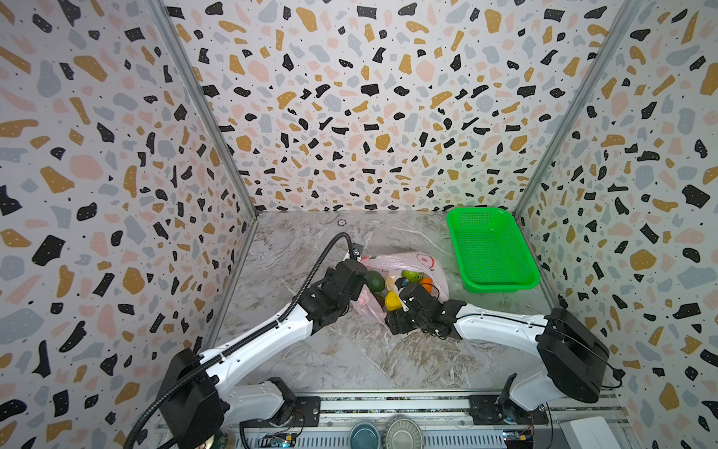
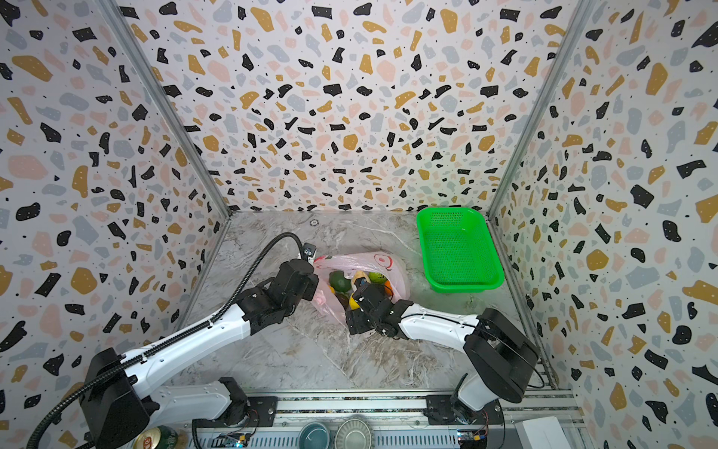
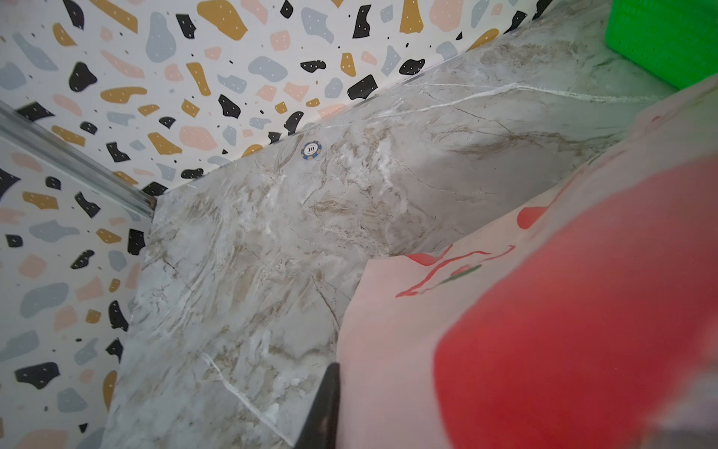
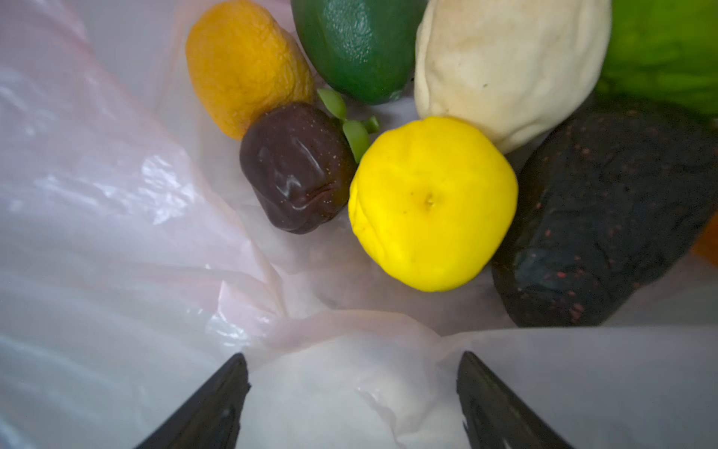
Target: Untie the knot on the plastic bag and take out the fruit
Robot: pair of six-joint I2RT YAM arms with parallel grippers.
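Knot: we see none in any view. The bag (image 1: 404,261) lies mid-table with its mouth open, so we judge untying done. What's left is the whole take-out part: all the fruit sits inside the bag, and the basket (image 1: 505,284) beside it at the far right holds nothing.

L gripper (image 1: 359,280) is at the bag's left edge, jaws closed, apparently pinching the rim to hold the mouth open. R gripper (image 4: 355,400) has its jaws spread wide and grips nothing. It hangs over loose plastic at the near rim, aimed at the yellow fruit (image 4: 431,202), prob. first pick.

Views: the R wrist cam alone shows the pile in detail, w/ a brown piece (image 4: 295,167), a cream one (image 4: 505,66), a dark green one (image 4: 357,46) and a blackish one (image 4: 602,217) crowding the yellow. The L wrist cam shows no fruit, only blurred pink plastic w/ red print, one finger (image 3: 324,408), a corner of the basket and a chip (image 3: 311,150) by the back wall. Only the top views show both arms and the whole basket.
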